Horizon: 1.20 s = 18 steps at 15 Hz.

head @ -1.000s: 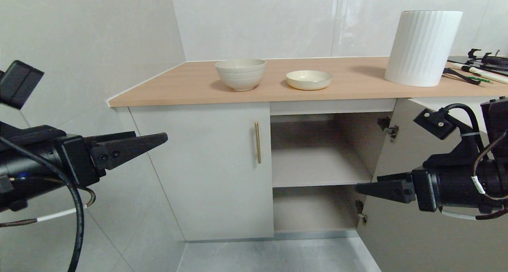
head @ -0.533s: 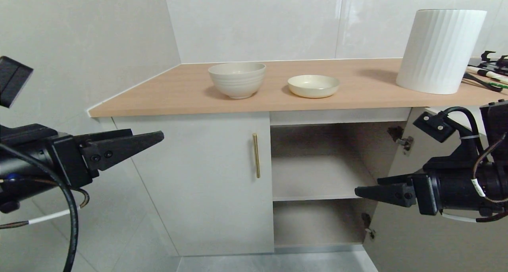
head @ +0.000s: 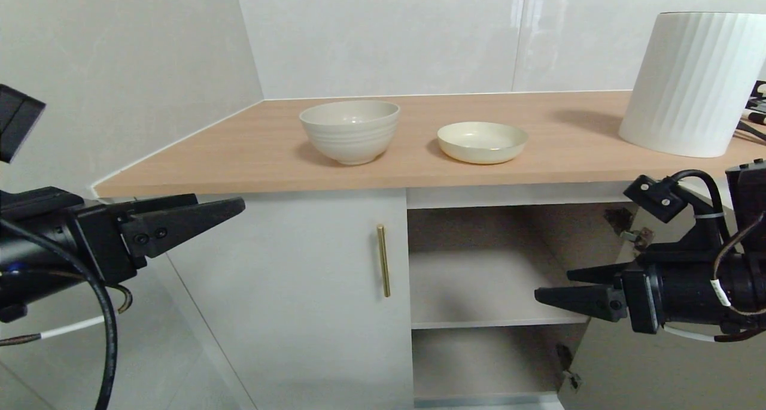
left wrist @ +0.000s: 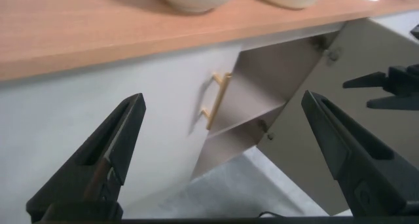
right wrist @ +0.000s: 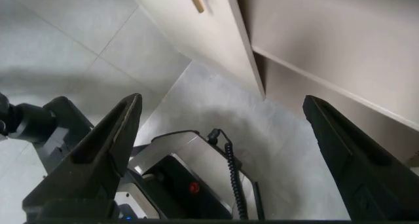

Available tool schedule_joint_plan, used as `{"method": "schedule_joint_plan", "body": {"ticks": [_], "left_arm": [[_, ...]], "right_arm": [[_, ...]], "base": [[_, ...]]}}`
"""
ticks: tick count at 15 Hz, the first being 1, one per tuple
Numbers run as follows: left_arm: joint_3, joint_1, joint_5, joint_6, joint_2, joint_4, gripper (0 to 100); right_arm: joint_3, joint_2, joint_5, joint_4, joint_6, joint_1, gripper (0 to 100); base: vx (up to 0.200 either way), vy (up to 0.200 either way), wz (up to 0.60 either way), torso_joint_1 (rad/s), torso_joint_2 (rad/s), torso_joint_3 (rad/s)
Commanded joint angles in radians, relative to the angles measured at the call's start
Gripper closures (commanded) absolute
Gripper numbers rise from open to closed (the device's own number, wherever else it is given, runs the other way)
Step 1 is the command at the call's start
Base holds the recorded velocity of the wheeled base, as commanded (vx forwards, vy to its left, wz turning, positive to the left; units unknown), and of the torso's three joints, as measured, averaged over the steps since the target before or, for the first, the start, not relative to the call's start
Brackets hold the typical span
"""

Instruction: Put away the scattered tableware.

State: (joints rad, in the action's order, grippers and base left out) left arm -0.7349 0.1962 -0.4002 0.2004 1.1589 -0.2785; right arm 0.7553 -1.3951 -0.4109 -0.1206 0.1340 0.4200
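While the left end effector [left wrist: 222, 99] and right end effector [right wrist: 222, 101] are held apart, a bowl [head: 350, 128] and dish [head: 482, 140] are seen near the surface's [head: 239, 152] front edge.

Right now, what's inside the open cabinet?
Inside the cabinet: upper shelf and lower shelf, no tableware on either. The part behind the closed door is hidden. The bowl and dish sit on the countertop.

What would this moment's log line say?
left gripper open | right gripper open | bowl, shallow dish on countertop | cabinet open

No readable text, label, number or sign appears on anything here.
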Motion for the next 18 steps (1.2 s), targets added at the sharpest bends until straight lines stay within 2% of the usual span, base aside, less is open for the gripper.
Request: {"method": "schedule_joint_plan", "body": {"ticks": [1, 3, 6, 18], "left_arm": [[0.0, 0.0, 0.0, 0.001, 0.004, -0.001, 0], [0.0, 0.0, 0.0, 0.001, 0.004, 0.001, 0], [0.0, 0.0, 0.0, 0.001, 0.005, 0.001, 0], [0.0, 0.0, -0.003, 0.001, 0.028, 0.001, 0]], "right_arm": [[-0.017, 0.019, 0.0, -0.017, -0.001, 0.0, 0], [-0.027, 0.024, -0.002, -0.043, -0.001, 0.0, 0], [-0.028, 0.025, -0.002, -0.043, -0.001, 0.0, 0], [-0.033, 0.011, -0.002, -0.047, -0.001, 0.0, 0]], "base": [[0.0, 0.0, 0.0, 0.0, 0.0, 0.0], [0.0, 0.0, 0.0, 0.0, 0.0, 0.0], [0.0, 0.0, 0.0, 0.022, -0.2, -0.258], [0.0, 0.0, 0.0, 0.126, -0.47, -0.329]]}}
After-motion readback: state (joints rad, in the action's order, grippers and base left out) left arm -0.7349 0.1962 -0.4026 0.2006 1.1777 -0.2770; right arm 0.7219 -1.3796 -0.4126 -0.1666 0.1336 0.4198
